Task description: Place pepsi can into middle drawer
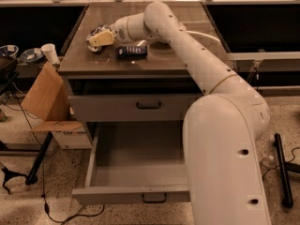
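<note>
The pepsi can [95, 33], blue and white, lies at the left of the brown cabinet top [159, 62]. My gripper [99, 38] is on it, its yellowish fingers [104, 38] closed around the can, low over the surface. My white arm reaches in from the lower right across the top. The middle drawer [136, 170] is pulled out wide below, its grey box interior bare and a small dark handle [153, 198] on its front. My arm's big lower link hides the drawer's right part.
A flat dark-blue snack packet [131, 51] lies just right of the gripper. The upper drawer front [117, 108] is closed. A cardboard box [44, 95], a white cup [48, 53] and bowls [29, 55] stand left of the cabinet. Cables and black stand legs [281, 168] lie on the floor.
</note>
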Robot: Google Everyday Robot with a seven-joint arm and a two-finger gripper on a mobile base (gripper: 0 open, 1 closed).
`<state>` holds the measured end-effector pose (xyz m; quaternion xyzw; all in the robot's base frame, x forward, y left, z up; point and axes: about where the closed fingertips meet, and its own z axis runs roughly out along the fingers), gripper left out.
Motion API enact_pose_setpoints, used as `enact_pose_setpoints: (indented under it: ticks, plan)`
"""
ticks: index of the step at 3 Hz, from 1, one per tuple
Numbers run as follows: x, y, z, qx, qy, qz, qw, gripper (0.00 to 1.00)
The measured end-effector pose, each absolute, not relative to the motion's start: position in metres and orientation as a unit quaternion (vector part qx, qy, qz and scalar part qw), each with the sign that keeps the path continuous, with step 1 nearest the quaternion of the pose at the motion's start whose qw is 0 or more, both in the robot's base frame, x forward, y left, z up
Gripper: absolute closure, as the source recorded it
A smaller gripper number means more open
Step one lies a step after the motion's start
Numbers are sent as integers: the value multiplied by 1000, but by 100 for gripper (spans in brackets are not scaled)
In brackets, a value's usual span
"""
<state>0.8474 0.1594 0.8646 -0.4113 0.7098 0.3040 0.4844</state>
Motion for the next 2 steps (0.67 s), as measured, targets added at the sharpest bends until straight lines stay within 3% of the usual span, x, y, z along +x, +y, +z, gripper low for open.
enact_pose_setpoints:
  ticks: [1, 2]
  plan:
    - [836, 153, 876, -405, 700, 310, 500, 100]
    - [817, 137, 883, -393, 695, 315, 514, 100]
